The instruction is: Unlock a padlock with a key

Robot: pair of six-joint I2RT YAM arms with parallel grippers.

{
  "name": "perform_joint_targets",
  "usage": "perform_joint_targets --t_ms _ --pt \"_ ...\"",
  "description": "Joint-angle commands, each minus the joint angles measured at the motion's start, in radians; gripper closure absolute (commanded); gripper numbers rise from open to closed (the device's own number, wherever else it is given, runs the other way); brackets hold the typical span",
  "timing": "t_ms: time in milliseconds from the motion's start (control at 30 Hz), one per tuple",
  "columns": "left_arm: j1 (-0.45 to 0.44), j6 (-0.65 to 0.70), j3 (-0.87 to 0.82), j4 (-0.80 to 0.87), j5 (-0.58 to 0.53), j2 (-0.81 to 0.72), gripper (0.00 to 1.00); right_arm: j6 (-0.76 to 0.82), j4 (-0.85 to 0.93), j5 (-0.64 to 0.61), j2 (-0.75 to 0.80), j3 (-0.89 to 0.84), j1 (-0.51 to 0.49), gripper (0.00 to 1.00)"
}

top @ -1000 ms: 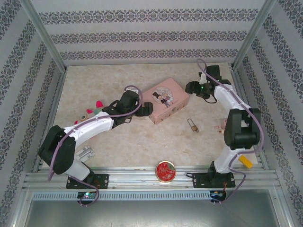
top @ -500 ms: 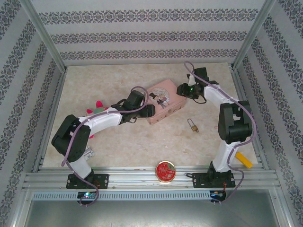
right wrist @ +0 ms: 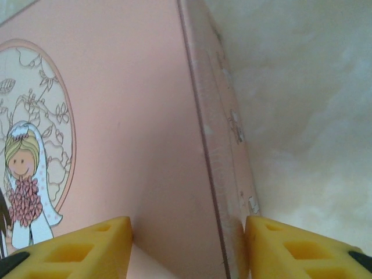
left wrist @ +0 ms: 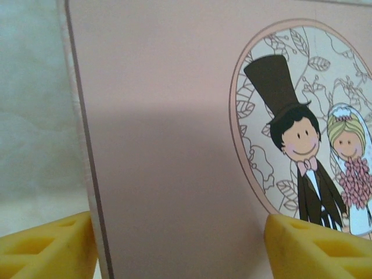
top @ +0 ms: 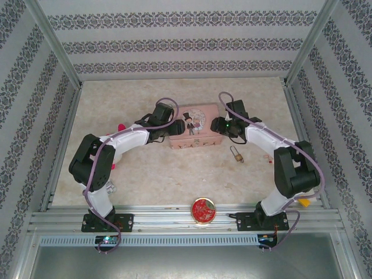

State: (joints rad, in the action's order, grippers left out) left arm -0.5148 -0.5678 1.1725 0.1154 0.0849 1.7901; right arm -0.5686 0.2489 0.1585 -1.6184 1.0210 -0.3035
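Observation:
The tiny brass padlock [top: 235, 154] lies on the table, right of and nearer than the pink picture box [top: 195, 125]. The key is hidden. My left gripper [top: 170, 131] is at the box's left end. In the left wrist view it [left wrist: 177, 224] stands open: one yellow finger [left wrist: 49, 247] is outside the end wall and the other is over the lid [left wrist: 163, 116]. At the box's right end my right gripper [top: 222, 126] is likewise open [right wrist: 187, 226], with one finger [right wrist: 302, 250] against the side wall and the other over the lid [right wrist: 128, 116].
A round red tin [top: 204, 210] sits at the table's near edge in the middle. A small pinkish item [top: 268, 157] lies right of the padlock. A red-and-green toy [top: 120, 127] peeks out behind the left arm. A yellow block [top: 302, 201] lies by the right arm's base.
The pink box has turned from skewed to square with the table's near edge and shifted slightly left. Both grippers have closed in on its two ends. The padlock has not moved.

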Motion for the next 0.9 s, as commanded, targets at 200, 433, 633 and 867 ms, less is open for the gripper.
perform_joint_targets --t_ms 200,433,633,867 --pt "0.015 0.059 -0.085 -0.027 -0.035 -0.187 0.08 -0.057 0.093 -0.141 0.219 -0.112 -0.03 0.32" --pt "0.021 0.185 -0.28 0.027 -0.266 -0.488 0.01 0.036 0.187 -0.221 0.472 -0.203 0.027 0.02" --pt "0.052 0.335 -0.526 -0.095 -0.505 -0.783 0.01 0.128 0.154 -0.312 0.738 -0.339 0.086 0.02" --pt "0.198 0.41 -0.665 -0.281 -0.51 -0.863 0.01 0.227 0.018 -0.479 0.969 -0.496 0.114 0.02"
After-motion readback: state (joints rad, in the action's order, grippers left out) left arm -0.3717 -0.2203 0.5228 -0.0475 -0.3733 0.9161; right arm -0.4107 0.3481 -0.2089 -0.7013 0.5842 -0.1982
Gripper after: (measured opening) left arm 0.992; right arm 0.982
